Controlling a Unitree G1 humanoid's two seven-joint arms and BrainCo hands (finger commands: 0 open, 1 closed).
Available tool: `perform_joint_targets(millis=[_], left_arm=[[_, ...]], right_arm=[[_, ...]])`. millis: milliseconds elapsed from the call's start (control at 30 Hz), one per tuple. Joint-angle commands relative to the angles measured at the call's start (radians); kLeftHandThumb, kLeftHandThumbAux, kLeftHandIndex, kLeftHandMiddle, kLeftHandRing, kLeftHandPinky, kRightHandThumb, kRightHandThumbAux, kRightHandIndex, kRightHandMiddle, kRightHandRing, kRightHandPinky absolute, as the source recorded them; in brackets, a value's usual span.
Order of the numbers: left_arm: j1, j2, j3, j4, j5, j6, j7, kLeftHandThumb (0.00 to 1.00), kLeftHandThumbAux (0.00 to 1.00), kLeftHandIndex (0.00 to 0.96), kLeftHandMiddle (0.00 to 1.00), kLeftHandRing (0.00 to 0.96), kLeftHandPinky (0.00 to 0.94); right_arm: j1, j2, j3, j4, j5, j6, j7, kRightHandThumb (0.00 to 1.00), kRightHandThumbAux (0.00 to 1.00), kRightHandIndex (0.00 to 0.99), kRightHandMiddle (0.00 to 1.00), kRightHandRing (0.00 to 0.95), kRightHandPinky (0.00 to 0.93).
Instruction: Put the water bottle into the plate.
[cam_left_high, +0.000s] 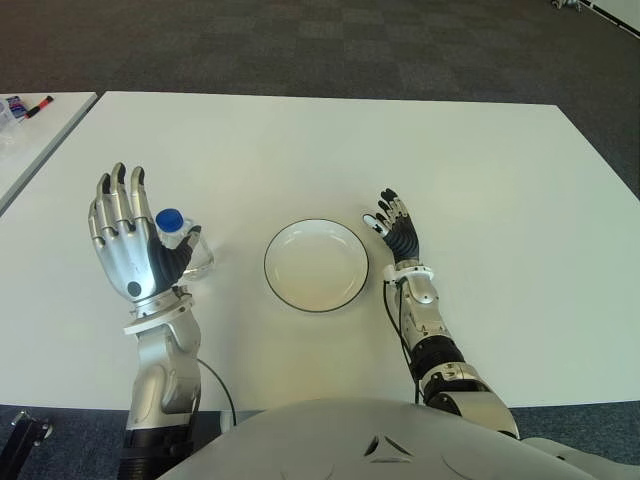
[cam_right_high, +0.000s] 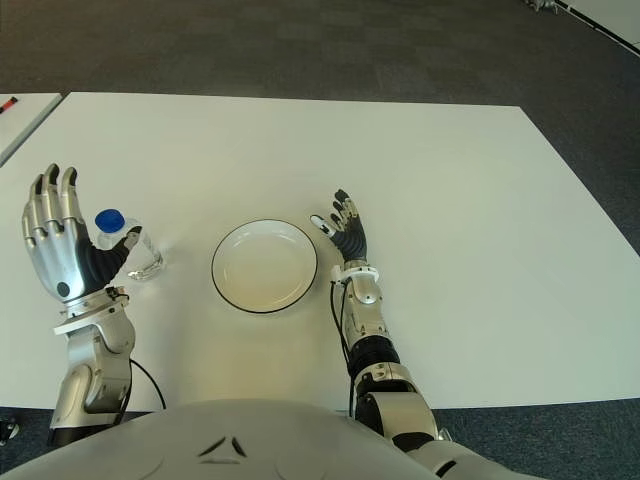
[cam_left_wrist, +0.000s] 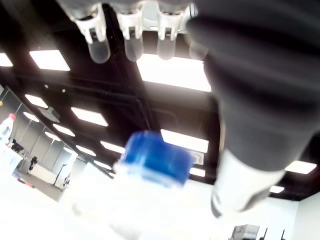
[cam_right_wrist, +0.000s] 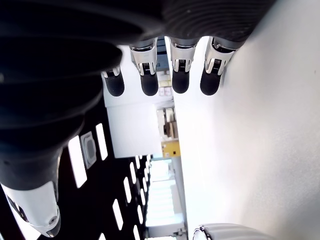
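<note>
A: Where was the water bottle (cam_left_high: 183, 243) seen?

B: On the white table (cam_left_high: 300, 150), left of the plate (cam_left_high: 316, 265) and well outside it. Clear plastic body, round blue screw cap (cam_left_wrist: 157, 157). It was seen standing upright, right against the left hand's palm side.

A: Was it gripped?

B: Not clearly. The left hand (cam_left_high: 128, 238) was raised, palm toward the bottle, its four metallic fingers (cam_left_high: 120, 195) held straight and spread. Only the black-padded thumb (cam_left_high: 180, 258) was seen curved by the bottle's shoulder. In the left wrist view the translucent fingertips (cam_left_wrist: 99, 47) were shown well clear above the cap, so the hand was read as released, nothing closed around the bottle.

A: The plate?

B: Round, shallow, glossy white ceramic look, thin dark rim. It was placed at the table's centre, between the two hands, nothing in it.

A: Right hand?

B: The right hand (cam_left_high: 398, 232) was seen just right of the plate's rim, fingers extended and relaxed, nothing held. Ribbed black palm padding and black-tipped fingers (cam_right_wrist: 149, 82) were shown in the right wrist view, with the matte table surface beside them.

A: Anything else?

B: Dark carpet (cam_left_high: 300, 45) past the table, checkered texture. A second white table (cam_left_high: 30, 140) at far left, with a red-and-black marker (cam_left_high: 38, 106) on it.
</note>
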Motion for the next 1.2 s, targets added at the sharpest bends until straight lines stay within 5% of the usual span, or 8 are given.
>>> perform_joint_targets(millis=[33, 1200], left_arm=[[-0.005, 0.026, -0.026, 0.012, -0.051, -0.013, -0.051, 0.0, 0.885, 0.016, 0.0, 0.0, 0.0], [-0.066, 0.037, -0.078, 0.099, -0.373, -0.135, -0.168, 0.0, 0.837, 0.012, 0.003, 0.0, 0.009]], right_arm=[[0.037, 0.016, 0.0, 0.044, 0.001, 0.052, -0.008, 0.025, 0.679, 0.0, 0.0, 0.0, 0.025], [0.037, 0.009, -0.001, 0.052, 0.004, 0.05, 0.003, 0.031, 0.673, 0.0, 0.0, 0.0, 0.023]])
